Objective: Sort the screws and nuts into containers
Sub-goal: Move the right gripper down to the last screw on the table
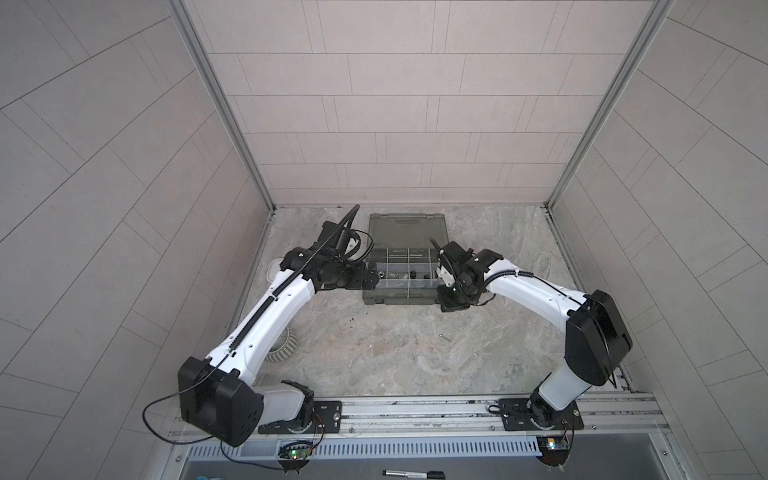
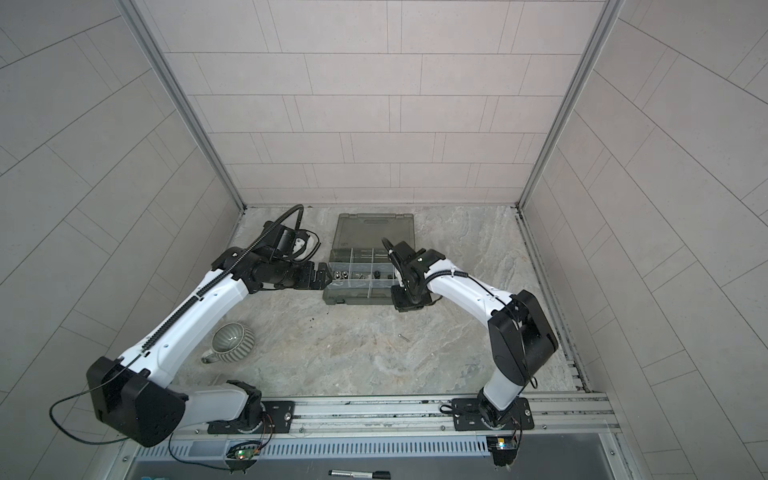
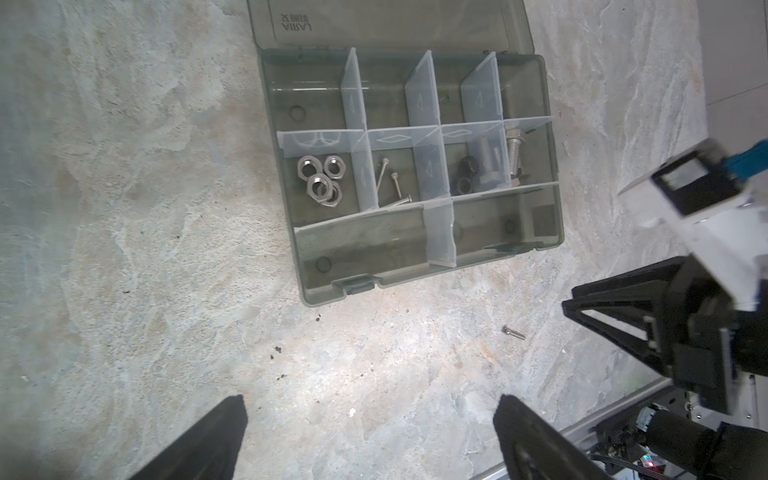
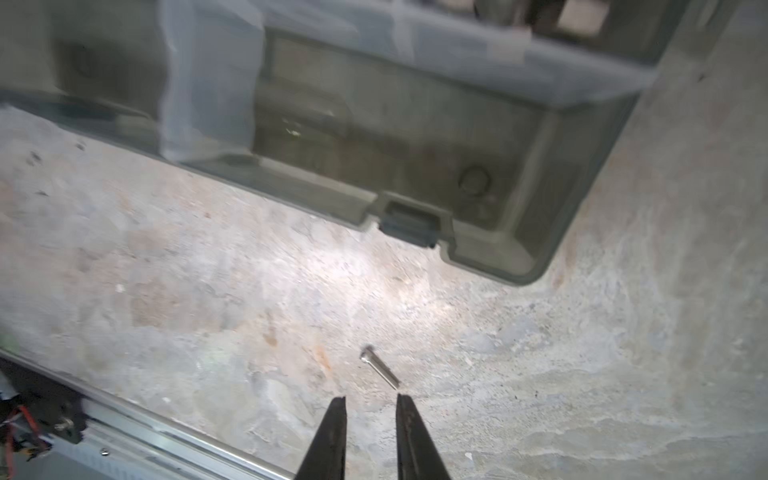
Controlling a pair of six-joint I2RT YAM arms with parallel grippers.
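One word can be read. It is seen on the open lid (image 3: 395,25) of the organizer case (image 3: 316,291), which is set near the back edge of the table (image 3: 124,208). The letters look like "LARIA" and are shown upside down in the left wrist view, close to one corner of the lid. A smaller line just beside them cannot be made out. Small triangle and diamond marks are pressed into the clear dividers (image 3: 422,99). The print on the marker pen (image 1: 413,473) is too small to be read.

right claw (image 4: 371,398): slightly parted | screw (image 4: 379,368): loose on table (image 4: 208,291), near tips
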